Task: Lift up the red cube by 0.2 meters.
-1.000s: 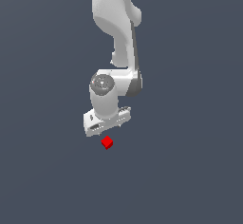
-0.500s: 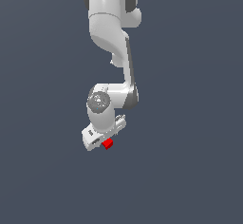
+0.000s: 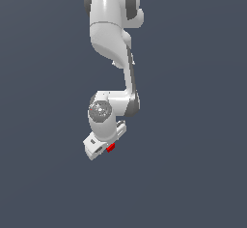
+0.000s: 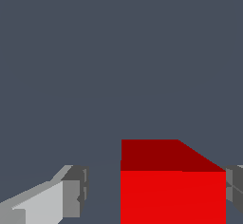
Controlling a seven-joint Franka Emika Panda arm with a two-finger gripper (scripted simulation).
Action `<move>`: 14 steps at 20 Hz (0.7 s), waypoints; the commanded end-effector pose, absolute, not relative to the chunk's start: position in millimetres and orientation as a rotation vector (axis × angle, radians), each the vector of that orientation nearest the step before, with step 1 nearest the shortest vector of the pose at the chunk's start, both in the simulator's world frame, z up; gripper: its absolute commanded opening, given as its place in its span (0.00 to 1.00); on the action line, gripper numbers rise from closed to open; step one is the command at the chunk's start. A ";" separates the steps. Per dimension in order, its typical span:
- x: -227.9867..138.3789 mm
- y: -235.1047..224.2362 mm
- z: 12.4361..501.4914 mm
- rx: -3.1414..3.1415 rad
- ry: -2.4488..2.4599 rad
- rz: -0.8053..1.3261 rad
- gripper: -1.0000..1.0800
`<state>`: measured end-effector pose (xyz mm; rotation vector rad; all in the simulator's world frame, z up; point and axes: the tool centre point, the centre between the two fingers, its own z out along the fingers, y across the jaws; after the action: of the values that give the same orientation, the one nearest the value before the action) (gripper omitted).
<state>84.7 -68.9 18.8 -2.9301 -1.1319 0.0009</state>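
Observation:
The red cube [image 4: 173,190] is in the space between my two fingers in the wrist view. One grey finger pad [image 4: 78,192] stands apart from the cube with a clear gap. The other pad [image 4: 233,184] is right against the cube's opposite side. My gripper [image 4: 154,190] is open around the cube. In the exterior view the white hand [image 3: 99,145] is down over the cube [image 3: 111,148], and only a small red sliver shows beside it. The fingertips are hidden there.
A plain dark grey surface [image 3: 193,174] lies all around. The white arm [image 3: 113,38] reaches down from the top of the exterior view.
The hand has come down onto the cube and shifted toward the exterior view's bottom. The cube, fully visible below the hand a second ago, is now mostly covered.

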 end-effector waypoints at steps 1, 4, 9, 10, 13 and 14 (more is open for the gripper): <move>85.7 -68.8 18.5 -2.928 -1.138 0.000 0.96; 84.9 -68.4 19.9 -2.932 -1.129 0.000 0.96; 84.8 -68.4 20.0 -2.932 -1.128 0.000 0.00; 84.8 -68.4 20.0 -2.932 -1.128 0.000 0.00; 84.8 -68.4 20.0 -2.932 -1.128 0.000 0.00; 84.8 -68.4 20.0 -2.932 -1.128 0.000 0.00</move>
<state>84.7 -68.5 19.9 -2.9319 -1.1281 0.0004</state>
